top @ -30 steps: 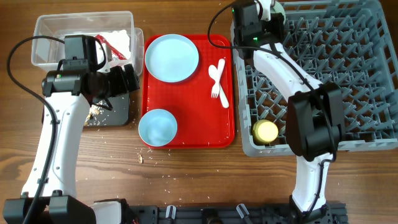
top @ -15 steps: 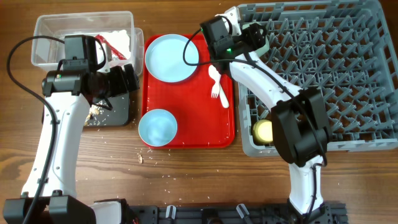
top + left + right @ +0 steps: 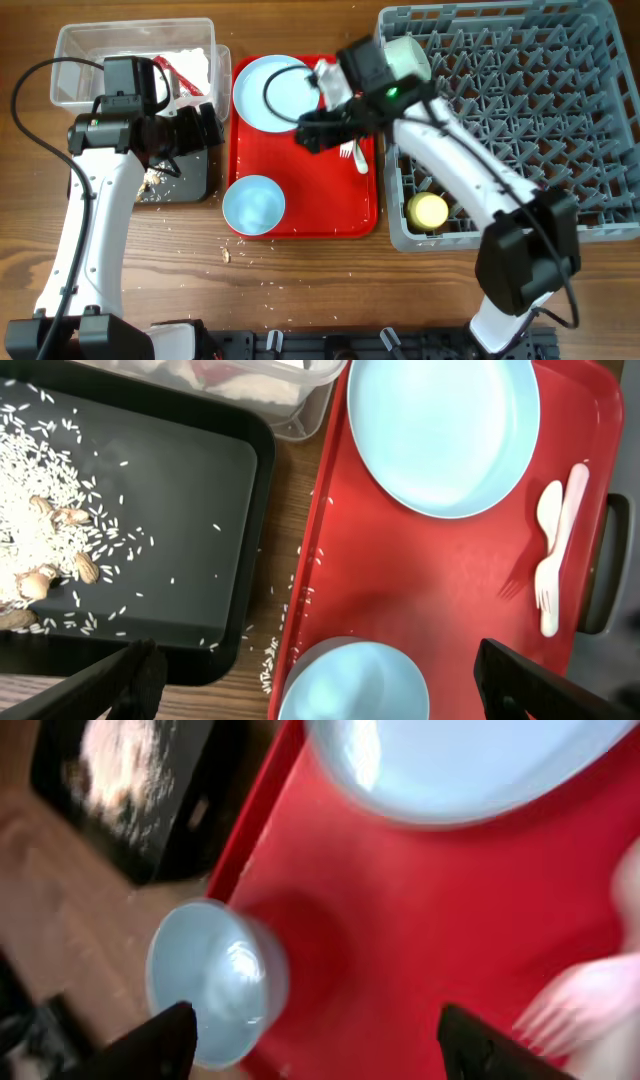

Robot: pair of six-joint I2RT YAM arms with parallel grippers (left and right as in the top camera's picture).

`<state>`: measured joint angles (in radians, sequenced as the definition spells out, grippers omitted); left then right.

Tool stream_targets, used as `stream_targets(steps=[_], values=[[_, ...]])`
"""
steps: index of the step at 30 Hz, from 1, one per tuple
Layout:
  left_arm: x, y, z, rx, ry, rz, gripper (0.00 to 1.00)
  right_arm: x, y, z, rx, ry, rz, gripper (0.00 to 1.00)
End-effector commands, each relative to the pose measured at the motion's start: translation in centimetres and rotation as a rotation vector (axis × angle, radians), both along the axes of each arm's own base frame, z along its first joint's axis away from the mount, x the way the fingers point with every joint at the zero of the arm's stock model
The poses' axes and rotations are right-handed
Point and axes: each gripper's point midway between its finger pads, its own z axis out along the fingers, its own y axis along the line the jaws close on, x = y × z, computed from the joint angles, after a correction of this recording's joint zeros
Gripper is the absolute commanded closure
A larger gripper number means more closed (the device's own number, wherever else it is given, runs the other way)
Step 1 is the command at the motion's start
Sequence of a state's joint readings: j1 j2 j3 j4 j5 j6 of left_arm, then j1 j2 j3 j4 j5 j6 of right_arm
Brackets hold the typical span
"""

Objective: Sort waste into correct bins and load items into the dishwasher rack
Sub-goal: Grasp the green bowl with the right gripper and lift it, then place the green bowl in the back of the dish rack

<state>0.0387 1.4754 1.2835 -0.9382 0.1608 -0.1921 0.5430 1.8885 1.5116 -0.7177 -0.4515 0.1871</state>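
Overhead, the red serving tray [image 3: 300,190] lies at the middle of the wooden table [image 3: 320,290], with the light blue plate [image 3: 276,92] at its far end, the light blue bowl [image 3: 253,204] at its near left corner, and the white fork and spoon [image 3: 351,128] side by side along its right edge. The right gripper [image 3: 304,130] hangs over the tray between the plate and the cutlery. In the blurred right wrist view its two fingers [image 3: 150,1042] stand wide apart with nothing between them, above the red surface and the bowl. The grey dishwasher rack [image 3: 520,120] sits just right of the tray, with the pale green bowl [image 3: 405,55] in its far left corner and the small yellow cup [image 3: 428,210] near its front left corner. At the left, the clear tub [image 3: 75,60] holds the red wrapper [image 3: 165,68] and the white napkin [image 3: 192,62], and the black tray [image 3: 190,178] just in front of it carries the food scraps [image 3: 152,179], which the left wrist view shows as rice grains and a few brownish lumps. The left gripper [image 3: 212,125] hovers over the black tray's right side, its jaws spread wide and empty. A few crumbs [image 3: 228,254] lie on the table in front of the trays.
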Motion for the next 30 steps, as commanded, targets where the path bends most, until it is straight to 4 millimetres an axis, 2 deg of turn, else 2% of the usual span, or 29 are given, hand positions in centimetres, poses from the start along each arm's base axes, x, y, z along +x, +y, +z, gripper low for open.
stream_targets(steps=[1, 3, 5, 8, 13, 15, 17, 20, 21, 22, 24, 25, 26, 27, 28, 29, 30], values=[[0.1, 0.2, 0.1, 0.006, -0.005, -0.003, 0.00, -5.5, 3.5, -5.1, 0.005, 0.216, -0.092, 0.29], [0.1, 0.2, 0.1, 0.006, -0.005, -0.003, 0.00, -7.1, 3.8, -7.8, -0.072, 0.217, -0.187, 0.39], [0.1, 0.2, 0.1, 0.006, -0.005, -0.003, 0.00, -8.1, 3.7, -9.3, -0.136, 0.203, -0.242, 0.50], [0.1, 0.2, 0.1, 0.006, -0.005, -0.003, 0.00, -8.0, 3.7, -9.7, -0.142, 0.212, -0.267, 0.63], [0.1, 0.2, 0.1, 0.006, -0.005, -0.003, 0.00, -7.8, 3.6, -11.0, -0.156, 0.236, -0.311, 0.64], [0.1, 0.2, 0.1, 0.006, -0.005, -0.003, 0.00, -7.8, 3.6, -11.0, -0.156, 0.236, -0.311, 0.75], [0.1, 0.2, 0.1, 0.006, -0.005, -0.003, 0.00, -7.7, 3.7, -11.0, -0.153, 0.234, -0.311, 0.96], [0.1, 0.2, 0.1, 0.006, -0.005, -0.003, 0.00, -7.7, 3.5, -10.4, -0.144, 0.250, -0.307, 0.96], [0.1, 0.2, 0.1, 0.006, -0.005, -0.003, 0.00, -7.2, 3.0, -9.2, -0.140, 0.223, -0.289, 0.96], [0.1, 0.2, 0.1, 0.006, -0.005, -0.003, 0.00, -6.0, 1.7, -7.0, -0.151, 0.165, -0.278, 0.96], [0.1, 0.2, 0.1, 0.006, -0.005, -0.003, 0.00, -3.4, -2.7, -2.0, -0.205, 0.038, -0.386, 0.96], [0.1, 0.2, 0.1, 0.006, -0.005, -0.003, 0.00, -1.8, -6.5, 1.7, -0.244, -0.074, -0.498, 0.96], [0.1, 0.2, 0.1, 0.006, -0.005, -0.003, 0.00, -0.5, -11.1, 5.9, -0.291, -0.223, -0.646, 0.96], [0.1, 0.2, 0.1, 0.006, -0.005, -0.003, 0.00, 0.0, -16.4, 10.8, -0.352, -0.404, -0.814, 0.96], [0.1, 0.2, 0.1, 0.006, -0.005, -0.003, 0.00, -0.8, -21.3, 15.7, -0.417, -0.577, -0.967, 0.96], [0.1, 0.2, 0.1, 0.006, -0.005, -0.003, 0.00, -1.7, -23.6, 18.2, -0.477, -0.676, -1.016, 0.96], [0.1, 0.2, 0.1, 0.006, -0.005, -0.003, 0.00, -3.3, -26.8, 21.6, -0.602, -0.808, -1.061, 0.96]])
